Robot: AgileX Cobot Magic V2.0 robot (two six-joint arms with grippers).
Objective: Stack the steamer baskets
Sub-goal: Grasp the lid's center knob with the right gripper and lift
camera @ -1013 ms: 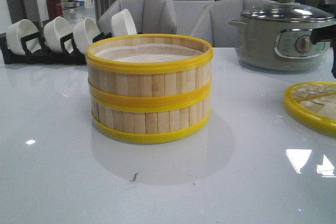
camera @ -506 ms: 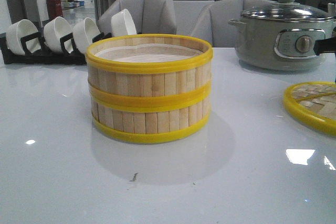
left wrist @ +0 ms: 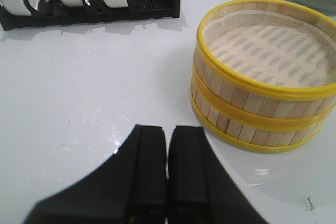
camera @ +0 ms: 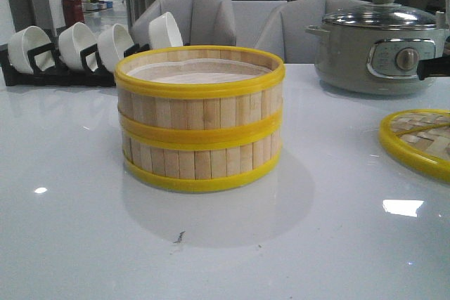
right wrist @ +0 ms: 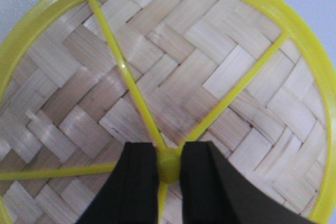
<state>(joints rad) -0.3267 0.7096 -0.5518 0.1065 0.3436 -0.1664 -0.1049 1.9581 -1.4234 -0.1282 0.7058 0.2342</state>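
Two steamer baskets stand stacked at the table's middle, the upper basket [camera: 200, 112] squarely on the lower basket [camera: 200, 163]. The paper liner [left wrist: 268, 51] shows inside the upper one. My left gripper [left wrist: 168, 129] is shut and empty, over the table just beside the stack [left wrist: 247, 98], apart from it. My right gripper [right wrist: 169, 153] is over the flat woven lid [right wrist: 79, 77], its two fingers closed on either side of the lid's yellow knob [right wrist: 169, 170]. The lid [camera: 422, 138] lies flat on the table at the right edge of the front view.
A grey-green electric pot [camera: 373, 50] with a glass lid stands at the back right. A black rack of white bowls [camera: 70, 54] stands at the back left, also in the left wrist view [left wrist: 89, 3]. Part of the right arm [camera: 436, 68] shows at the right edge. Chairs stand behind the table.
The dark part of the right arm at the front view's right edge has shifted lower and further out of frame. The stacked baskets and the lid have not moved.
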